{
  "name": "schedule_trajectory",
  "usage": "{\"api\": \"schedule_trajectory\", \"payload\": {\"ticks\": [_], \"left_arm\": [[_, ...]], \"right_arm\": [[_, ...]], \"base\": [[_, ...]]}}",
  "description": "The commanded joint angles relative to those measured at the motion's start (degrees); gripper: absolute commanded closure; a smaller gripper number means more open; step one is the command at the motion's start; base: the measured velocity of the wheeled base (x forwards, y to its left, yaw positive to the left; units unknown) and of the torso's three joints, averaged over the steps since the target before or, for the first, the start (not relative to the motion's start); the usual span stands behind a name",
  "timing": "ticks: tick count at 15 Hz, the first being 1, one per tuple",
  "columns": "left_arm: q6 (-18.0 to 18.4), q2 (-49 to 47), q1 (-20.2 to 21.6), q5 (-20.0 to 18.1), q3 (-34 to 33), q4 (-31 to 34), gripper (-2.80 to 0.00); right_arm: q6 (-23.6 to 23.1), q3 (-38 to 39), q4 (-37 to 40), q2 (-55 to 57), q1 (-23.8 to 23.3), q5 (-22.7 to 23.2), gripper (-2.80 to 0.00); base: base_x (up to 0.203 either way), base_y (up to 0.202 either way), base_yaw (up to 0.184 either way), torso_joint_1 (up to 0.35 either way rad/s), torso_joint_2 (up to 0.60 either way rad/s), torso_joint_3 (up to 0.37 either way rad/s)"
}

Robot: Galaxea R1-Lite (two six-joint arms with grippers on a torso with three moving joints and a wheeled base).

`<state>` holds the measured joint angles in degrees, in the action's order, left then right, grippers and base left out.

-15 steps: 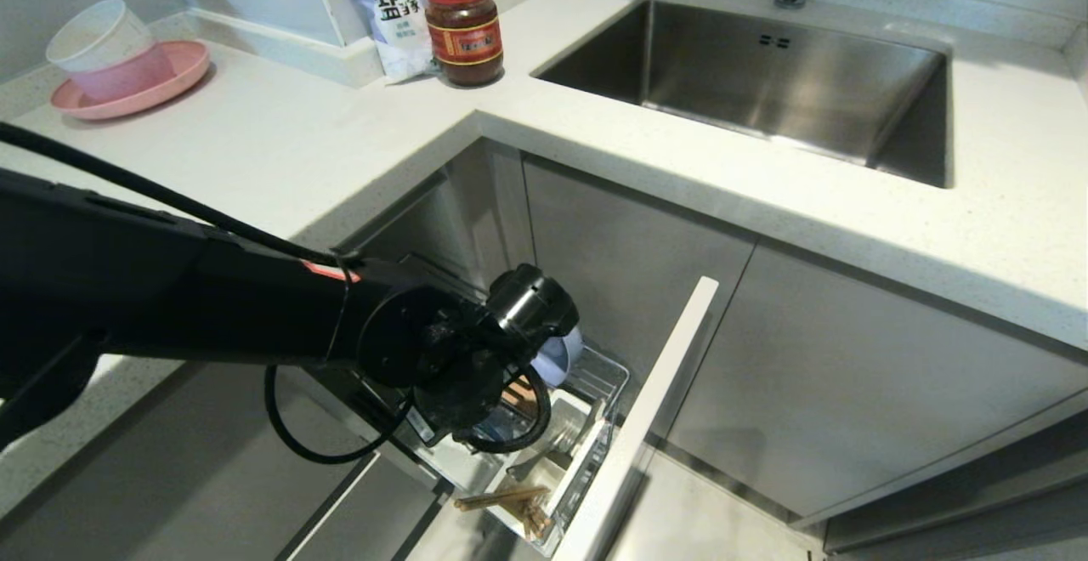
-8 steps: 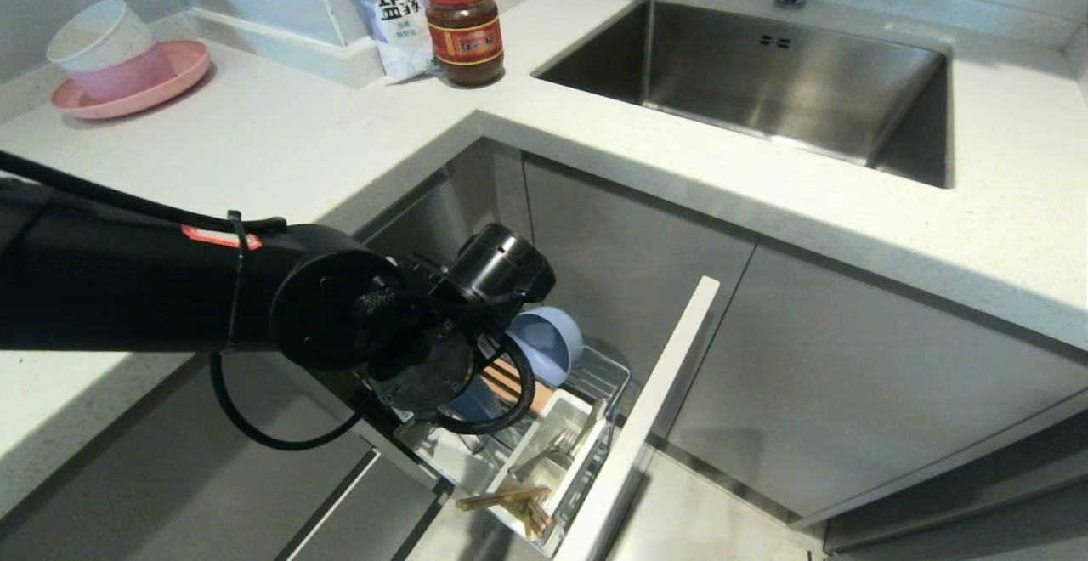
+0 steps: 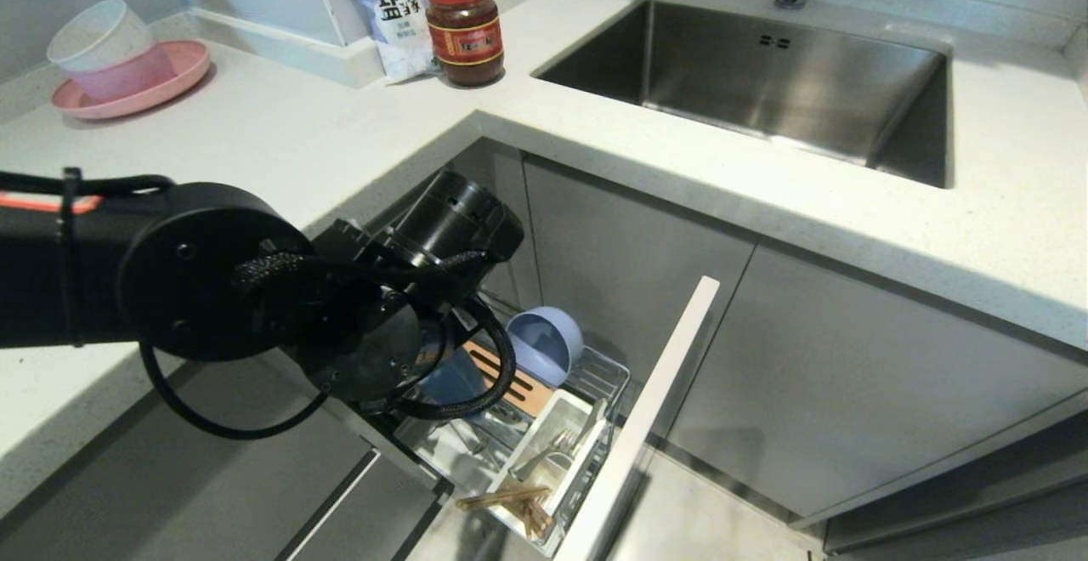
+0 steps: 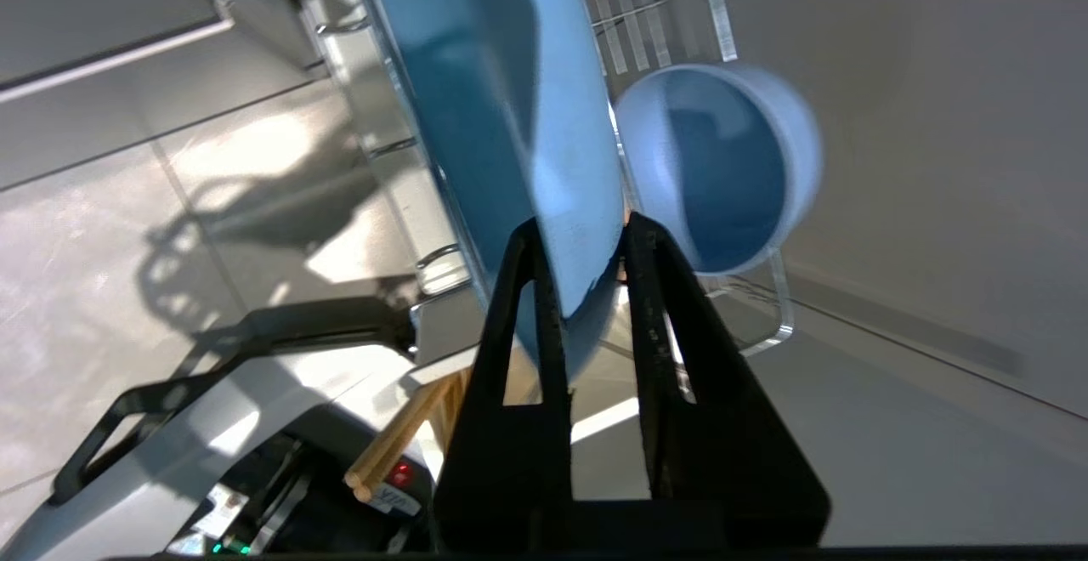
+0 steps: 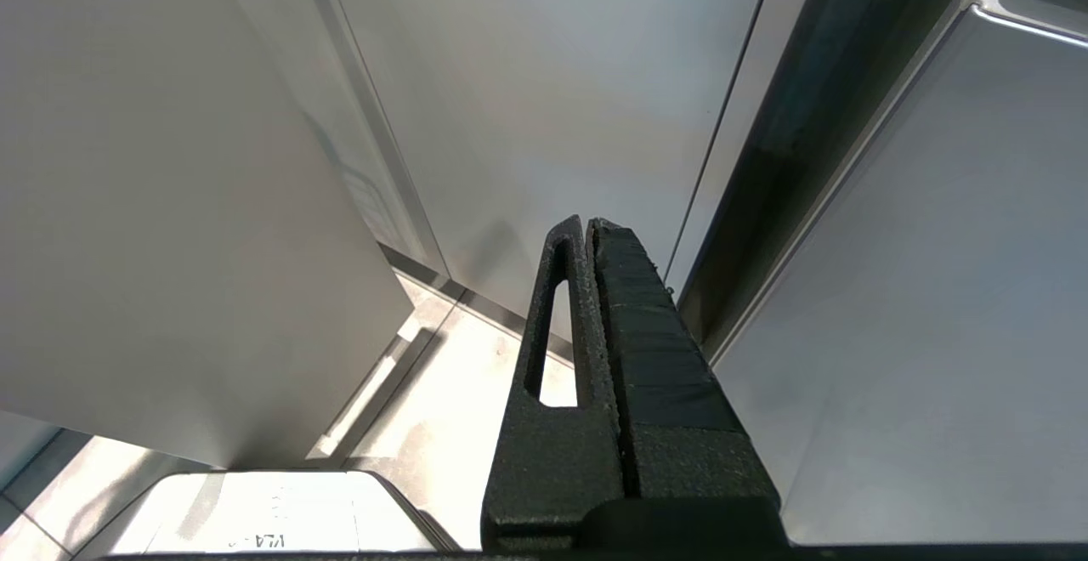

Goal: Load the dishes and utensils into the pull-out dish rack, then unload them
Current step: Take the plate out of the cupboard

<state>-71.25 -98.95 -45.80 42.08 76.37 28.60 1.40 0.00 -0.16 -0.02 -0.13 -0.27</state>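
Pulled out below the counter: the pull-out dish rack, chrome wire, with grey front panel swung forward. Inside, a small light-blue bowl tipped on its side at the far end, beside a slotted wooden strip. Nearer the panel, a white cutlery caddy holding silver cutlery and, at its near end, wooden chopsticks lying across the rim.

Over the rack, blocking much of it from the head camera: the left arm, its left gripper pinching the rim of the light-blue plate, one black finger on each face. Plate matte, held edge-on above the wire; apparently clear of the slots, though the contact point is hidden. Bowl just beside the plate, seen from the wrist.

On the counter, well apart: a pink plate carrying stacked bowls, a salt bag and a red-lidded jar against the corner, and a steel sink further right.

Right gripper parked low beside cabinet doors, fingers pressed together, empty.
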Motion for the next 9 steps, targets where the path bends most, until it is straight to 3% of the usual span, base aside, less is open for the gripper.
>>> {"api": "schedule_trajectory", "payload": {"ticks": [1, 9], "left_arm": [[0.3, 3.9, -0.9, 0.4, 0.3, 0.1, 0.00], [3.3, 15.0, -9.2, 0.4, 2.2, 0.4, 0.00]], "right_arm": [[0.0, 0.1, 0.0, -0.2, 0.0, 0.0, 0.00], [0.0, 0.1, 0.0, -0.2, 0.0, 0.0, 0.00]], "base": [[0.000, 0.000, 0.000, 0.000, 0.00, 0.000], [0.000, 0.000, 0.000, 0.000, 0.00, 0.000]]}}
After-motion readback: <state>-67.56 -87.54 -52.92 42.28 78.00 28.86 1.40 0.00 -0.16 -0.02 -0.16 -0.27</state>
